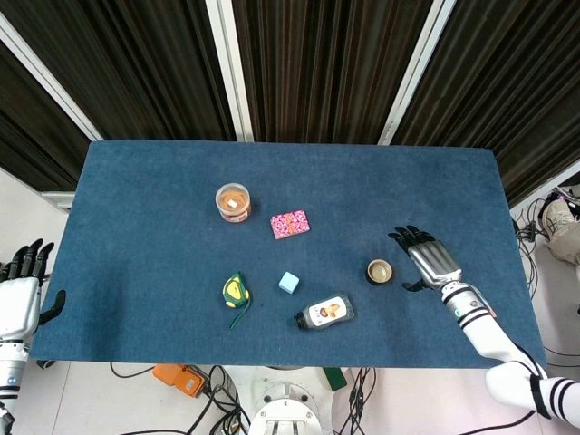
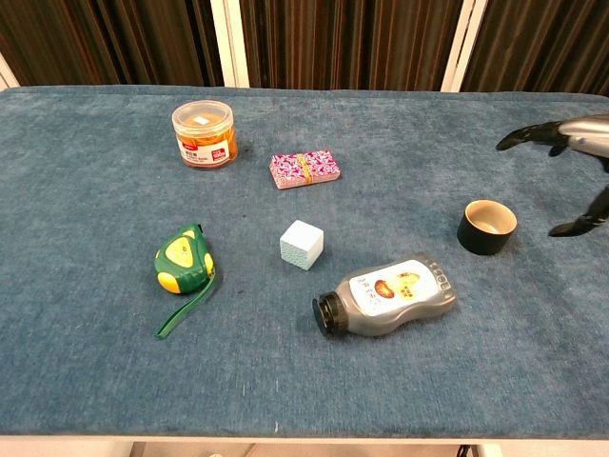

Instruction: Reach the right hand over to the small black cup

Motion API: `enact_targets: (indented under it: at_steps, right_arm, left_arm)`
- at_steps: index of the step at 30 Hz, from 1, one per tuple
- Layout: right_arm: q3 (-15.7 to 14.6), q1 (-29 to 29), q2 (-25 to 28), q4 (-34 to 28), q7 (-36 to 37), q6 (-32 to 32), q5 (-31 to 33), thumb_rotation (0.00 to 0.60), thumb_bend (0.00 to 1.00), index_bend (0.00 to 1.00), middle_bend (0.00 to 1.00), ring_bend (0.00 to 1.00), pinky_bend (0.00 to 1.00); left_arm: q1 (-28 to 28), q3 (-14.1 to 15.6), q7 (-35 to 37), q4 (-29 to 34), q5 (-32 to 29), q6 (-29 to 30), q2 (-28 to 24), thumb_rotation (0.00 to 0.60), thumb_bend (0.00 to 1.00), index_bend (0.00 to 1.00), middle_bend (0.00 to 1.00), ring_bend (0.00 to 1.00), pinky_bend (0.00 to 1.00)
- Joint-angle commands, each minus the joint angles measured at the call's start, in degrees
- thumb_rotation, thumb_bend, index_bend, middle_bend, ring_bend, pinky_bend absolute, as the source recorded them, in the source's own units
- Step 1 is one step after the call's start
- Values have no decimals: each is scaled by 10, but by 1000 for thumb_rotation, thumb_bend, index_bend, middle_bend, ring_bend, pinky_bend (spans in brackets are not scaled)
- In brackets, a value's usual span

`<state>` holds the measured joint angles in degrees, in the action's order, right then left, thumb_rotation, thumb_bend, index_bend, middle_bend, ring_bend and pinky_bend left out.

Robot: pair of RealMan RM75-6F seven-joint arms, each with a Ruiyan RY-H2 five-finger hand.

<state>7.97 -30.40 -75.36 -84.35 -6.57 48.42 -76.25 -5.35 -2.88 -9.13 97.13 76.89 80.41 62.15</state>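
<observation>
The small black cup (image 1: pixel 379 271) (image 2: pixel 486 227) stands upright on the blue table, tan inside, to the right of the lying bottle. My right hand (image 1: pixel 426 257) (image 2: pixel 576 157) hovers just right of the cup with its fingers spread and nothing in it, a small gap between its thumb and the cup. My left hand (image 1: pixel 20 292) rests open off the table's left front corner and shows only in the head view.
A grey bottle (image 1: pixel 325 311) lies on its side near the front edge. A pale blue cube (image 1: pixel 289 282), a green and yellow tape measure (image 1: pixel 236 291), a pink box (image 1: pixel 290 224) and an orange-filled jar (image 1: pixel 233 201) sit left of the cup.
</observation>
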Motion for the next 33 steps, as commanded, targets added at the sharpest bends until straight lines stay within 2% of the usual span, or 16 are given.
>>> enact_targets:
  at_steps: [1, 7, 13, 18, 28, 33]
  right_arm:
    - [-1, -12, -17, 12, 5, -11, 2, 600, 290, 167, 140, 109, 214]
    - [-12, -24, -29, 12, 2, -15, -4, 600, 290, 170, 140, 111, 220]
    - [-15, -36, -41, 14, -3, -16, -3, 600, 290, 198, 158, 164, 261]
    - [-18, -43, -54, 25, -5, -13, -4, 600, 290, 296, 237, 277, 371]
    - [-23, -55, -78, 49, -10, -13, -1, 600, 290, 418, 353, 387, 444]
    - [-26, -56, -93, 67, -1, 5, -16, 600, 290, 519, 435, 487, 554]
  left_arm:
    - [0, 0, 3, 1, -2, -2, -1, 600, 354, 69, 0, 28, 178]
    - [-2, 1, 0, 1, 0, -5, -2, 600, 354, 69, 0, 30, 178]
    - [-2, 1, 1, 2, -1, -5, -2, 600, 354, 69, 0, 32, 178]
    - [-1, 1, 2, 1, -2, -5, -3, 600, 354, 69, 0, 32, 178]
    - [-1, 1, 3, 3, -4, -6, -4, 600, 354, 69, 0, 34, 178]
    - [-2, 1, 4, 3, -5, -8, -5, 600, 353, 69, 0, 34, 178]
